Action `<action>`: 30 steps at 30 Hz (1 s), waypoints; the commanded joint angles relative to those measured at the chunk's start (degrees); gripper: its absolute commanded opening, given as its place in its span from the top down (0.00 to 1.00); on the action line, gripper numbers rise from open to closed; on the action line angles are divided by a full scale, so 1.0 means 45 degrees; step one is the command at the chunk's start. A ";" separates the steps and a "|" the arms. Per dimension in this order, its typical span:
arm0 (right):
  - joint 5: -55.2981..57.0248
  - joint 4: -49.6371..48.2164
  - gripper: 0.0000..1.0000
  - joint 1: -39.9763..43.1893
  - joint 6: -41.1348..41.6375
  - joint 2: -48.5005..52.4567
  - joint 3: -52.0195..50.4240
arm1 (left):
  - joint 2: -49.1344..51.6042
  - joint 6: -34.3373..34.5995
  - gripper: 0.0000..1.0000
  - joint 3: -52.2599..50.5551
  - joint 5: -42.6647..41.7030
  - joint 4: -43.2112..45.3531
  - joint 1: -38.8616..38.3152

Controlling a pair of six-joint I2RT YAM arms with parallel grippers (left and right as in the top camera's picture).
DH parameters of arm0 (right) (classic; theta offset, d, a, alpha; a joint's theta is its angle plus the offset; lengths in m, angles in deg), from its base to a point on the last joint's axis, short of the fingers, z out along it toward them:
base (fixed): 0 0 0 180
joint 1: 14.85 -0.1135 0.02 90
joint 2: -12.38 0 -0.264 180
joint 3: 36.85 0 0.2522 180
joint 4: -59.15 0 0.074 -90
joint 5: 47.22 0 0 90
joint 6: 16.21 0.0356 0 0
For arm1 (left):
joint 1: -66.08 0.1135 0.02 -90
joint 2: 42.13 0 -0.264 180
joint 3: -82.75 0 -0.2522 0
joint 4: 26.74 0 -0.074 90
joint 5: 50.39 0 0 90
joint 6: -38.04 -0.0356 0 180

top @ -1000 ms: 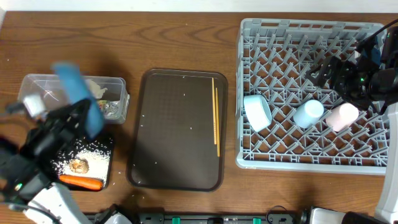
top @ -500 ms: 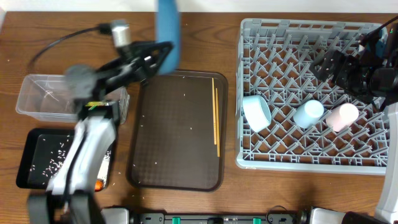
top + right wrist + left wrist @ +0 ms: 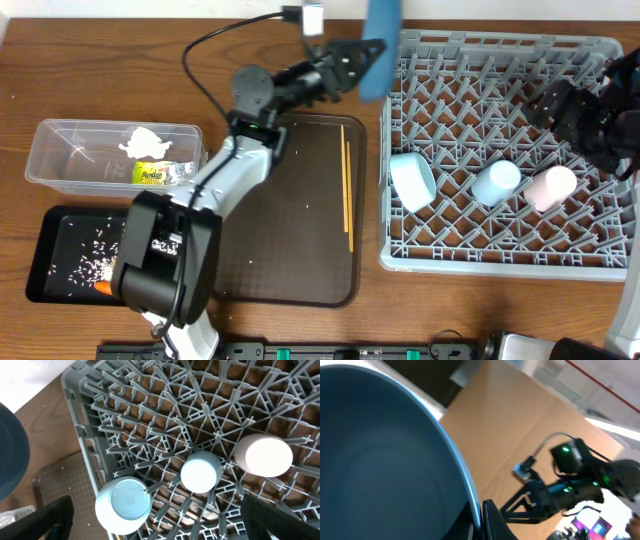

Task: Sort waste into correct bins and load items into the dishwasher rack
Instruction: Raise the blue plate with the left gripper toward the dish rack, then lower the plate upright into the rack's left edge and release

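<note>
My left gripper (image 3: 362, 55) is shut on the rim of the large blue plate (image 3: 381, 38), held on edge above the grey rack's (image 3: 480, 262) top left corner. The plate (image 3: 385, 460) fills the left part of the left wrist view, pinched by the gripper (image 3: 479, 520). In the rack lie the white-blue bowl (image 3: 413, 180), light blue cup (image 3: 496, 182) and pink cup (image 3: 552, 187). My right gripper (image 3: 575, 110) hovers open over the rack's right side. The right wrist view shows the gripper (image 3: 170, 530) above the bowl (image 3: 123, 505) and both cups. Chopsticks (image 3: 347, 190) lie on the brown tray.
The clear tub (image 3: 60, 170) at left holds the wrapper (image 3: 145, 140) and green-yellow packet (image 3: 152, 173). The black tray (image 3: 50, 240) below it holds rice (image 3: 95, 262) and a bit of carrot (image 3: 103, 288); my left arm hides its right part.
My left arm has swung the blue plate from over the bins at the left to the upper middle, beside the rack. The right arm has barely moved.
</note>
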 commanded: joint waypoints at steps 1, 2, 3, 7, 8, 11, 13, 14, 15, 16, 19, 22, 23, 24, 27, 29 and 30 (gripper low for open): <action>0.0165 0.0000 0.01 0.0170 0.0189 0.0010 0.0039 | 0.0034 -0.0962 0.94 0.0461 0.0957 -0.0175 -0.0782; 0.0180 0.0000 0.01 0.0175 0.0189 0.0010 0.0039 | 0.0112 -0.1039 0.94 0.0461 0.1127 -0.0204 -0.0957; 0.0180 -0.0005 0.01 0.0219 0.0199 0.0010 0.0039 | 0.0277 -0.1054 0.94 0.0461 0.1365 -0.0194 -0.1166; 0.0510 -0.0010 0.01 0.0398 0.0602 0.0010 0.0039 | 0.1073 -0.0529 0.94 0.0491 0.2215 0.0165 -0.1846; 0.0500 -0.0005 0.01 0.0432 0.0617 0.0010 0.0039 | 0.1273 -0.0369 0.94 0.0495 0.2312 0.0398 -0.1953; 0.0505 0.0019 0.01 0.0442 0.0612 0.0010 0.0039 | 0.1919 0.0223 0.94 0.0520 0.2603 0.1462 -0.2229; 0.0505 0.0068 0.01 0.0442 0.0612 0.0010 0.0039 | 0.2356 0.0869 0.94 0.0573 0.2924 0.1957 -0.2312; 0.0505 0.0102 0.01 0.0442 0.0612 0.0010 0.0039 | 0.2574 0.1156 0.94 0.0597 0.3075 0.2142 -0.2336; 0.0505 0.0131 0.01 0.0437 0.0612 0.0010 0.0039 | 0.2749 0.1321 0.94 0.0612 0.3167 0.2302 -0.2351; 0.0505 0.0175 0.01 0.0437 0.0612 0.0010 0.0039 | 0.2948 0.1457 0.94 0.0651 0.3240 0.2482 -0.2356; 0.0510 0.0301 0.01 0.0437 0.0607 0.0010 0.0039 | 0.3356 0.1773 0.94 0.0699 0.3468 0.2594 -0.2356; 0.0510 0.0423 0.01 0.0442 0.0597 0.0010 0.0039 | 0.3580 0.1763 0.94 0.0772 0.3585 0.2584 -0.2351; 0.0515 0.0452 0.01 0.0437 0.0597 0.0010 0.0034 | 0.3628 0.1768 0.94 0.0772 0.3677 0.2584 -0.2351; 0.0515 0.0481 0.01 0.0437 0.0588 0.0010 0.0034 | 0.3682 0.1768 0.94 0.0772 0.3745 0.2584 -0.2336; 0.0529 0.0525 0.01 0.0442 0.0559 0.0010 0.0034 | 0.3842 0.1826 0.93 0.0772 0.3993 0.2584 -0.2327; 0.0699 0.0544 0.01 0.0437 0.0563 0.0010 0.0034 | 0.3881 0.1977 0.94 0.0772 0.4206 0.2579 -0.2331; 0.0777 0.0559 0.01 0.0437 0.0559 0.0010 0.0034 | 0.3881 0.2089 0.94 0.0772 0.4250 0.2589 -0.2331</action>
